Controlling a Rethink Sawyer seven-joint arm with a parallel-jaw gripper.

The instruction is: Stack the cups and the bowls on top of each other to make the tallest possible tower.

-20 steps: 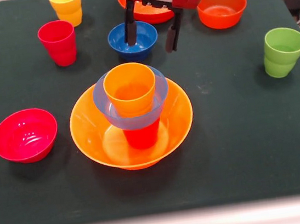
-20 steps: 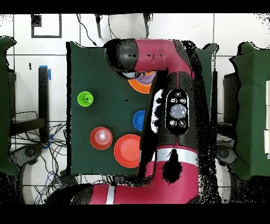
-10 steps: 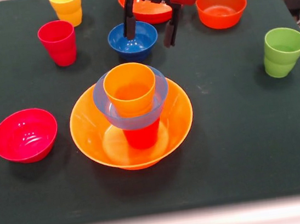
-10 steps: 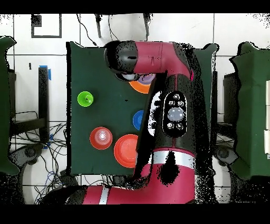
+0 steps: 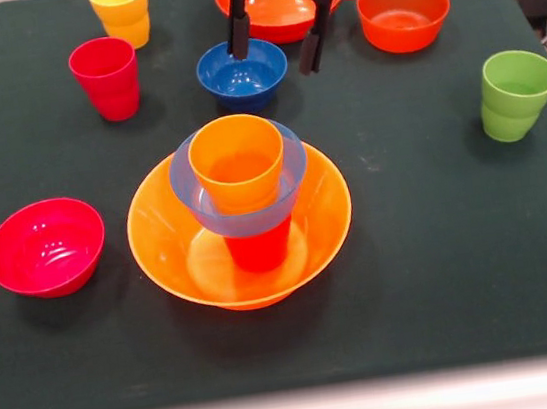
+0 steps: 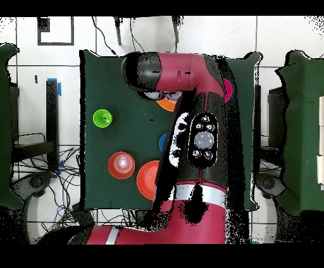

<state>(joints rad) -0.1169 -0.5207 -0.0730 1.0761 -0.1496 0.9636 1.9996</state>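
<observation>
The tower stands mid-table: a large orange bowl [image 5: 173, 248] holds a red-orange cup [image 5: 259, 250], with a light blue bowl [image 5: 288, 177] on it and an orange cup [image 5: 238, 164] on top. My gripper [image 5: 275, 38] hangs at the top edge, open and empty, above the far rim of the dark blue bowl [image 5: 243, 75] and in front of the large red-orange bowl [image 5: 274, 13]. Loose on the cloth are an orange-red bowl [image 5: 404, 13], a magenta bowl [image 5: 45, 247], and green [image 5: 514, 94], crimson [image 5: 107, 78] and yellow [image 5: 122, 13] cups.
In the overhead view the arm [image 6: 199, 136] covers the table's middle and most of the tower. The green cup [image 6: 102, 117], orange-red bowl [image 6: 121, 165] and large red-orange bowl [image 6: 147, 180] show to its left. The green cloth ends at the front edge [image 5: 298, 388].
My gripper has drawn back slightly toward the top of the front view, still open. The cups and bowls have not moved.
</observation>
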